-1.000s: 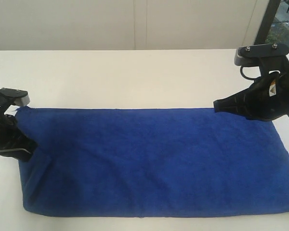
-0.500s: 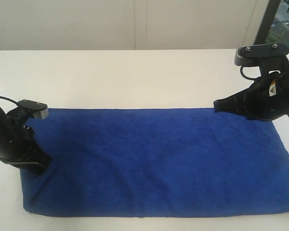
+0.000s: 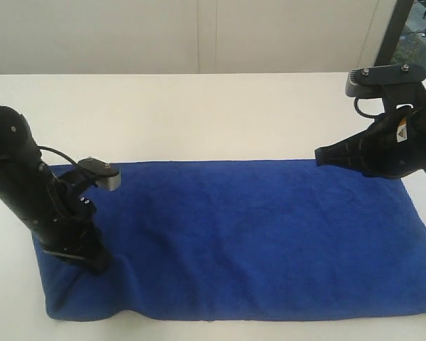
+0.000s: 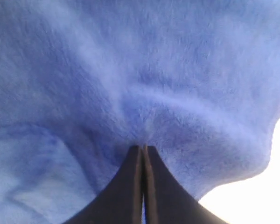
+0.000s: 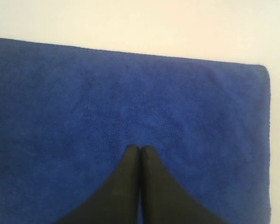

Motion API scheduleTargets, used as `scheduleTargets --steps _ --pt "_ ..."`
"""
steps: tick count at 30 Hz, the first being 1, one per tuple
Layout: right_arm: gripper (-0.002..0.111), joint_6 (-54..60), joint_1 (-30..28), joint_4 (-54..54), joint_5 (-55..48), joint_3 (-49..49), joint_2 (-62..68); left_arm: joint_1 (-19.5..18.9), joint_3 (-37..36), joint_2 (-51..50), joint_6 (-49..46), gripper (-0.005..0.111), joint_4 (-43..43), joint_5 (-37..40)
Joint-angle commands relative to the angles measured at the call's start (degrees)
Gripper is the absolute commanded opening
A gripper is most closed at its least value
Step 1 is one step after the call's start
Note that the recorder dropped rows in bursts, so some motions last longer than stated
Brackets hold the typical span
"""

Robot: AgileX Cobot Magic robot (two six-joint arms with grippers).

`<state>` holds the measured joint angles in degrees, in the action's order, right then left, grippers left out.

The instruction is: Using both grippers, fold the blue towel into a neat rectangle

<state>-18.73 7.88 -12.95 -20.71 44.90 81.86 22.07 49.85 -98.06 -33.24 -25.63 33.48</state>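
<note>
Starting on the left, the left gripper [image 3: 98, 266] is down on the blue towel [image 3: 255, 234] near its left end. The black arm above it hides part of the cloth's left edge in the exterior view. Up close in the left wrist view, the jaws are pressed tight together. The pile puckers in creases that run straight into the tips, so a small tuck of towel is pinched there. How much cloth sits between the pads is impossible to make out, because the picture is soft and washed pale.

The towel lies flat on the white table [image 3: 199, 114], long side running left to right. It is deep royal blue, plain and fuzzy. Its left end is rumpled, with a shallow ridge beside the gripper and a rounded, rolled look at the near left corner. The middle and the right half are smooth, and the far edge is straight.

On the right, the towel's end is cut off by the frame. The right gripper [image 3: 319, 158] points in over the far edge, and its bulky black body covers the far right corner. The right wrist view shows that corner squared off and the jaws closed on nothing. The tips hover above the pile.
</note>
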Motion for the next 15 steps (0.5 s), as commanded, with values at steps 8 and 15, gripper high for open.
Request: scheduleTargets --steps 8,15 --pt "0.000 0.7 -0.3 -0.2 0.6 -0.2 0.0 -2.8 2.7 6.5 15.0 0.000 13.5 1.8" --pt "0.000 0.7 -0.3 -0.2 0.5 -0.2 0.0 -6.8 1.6 4.3 18.3 0.017 12.9 -1.0"
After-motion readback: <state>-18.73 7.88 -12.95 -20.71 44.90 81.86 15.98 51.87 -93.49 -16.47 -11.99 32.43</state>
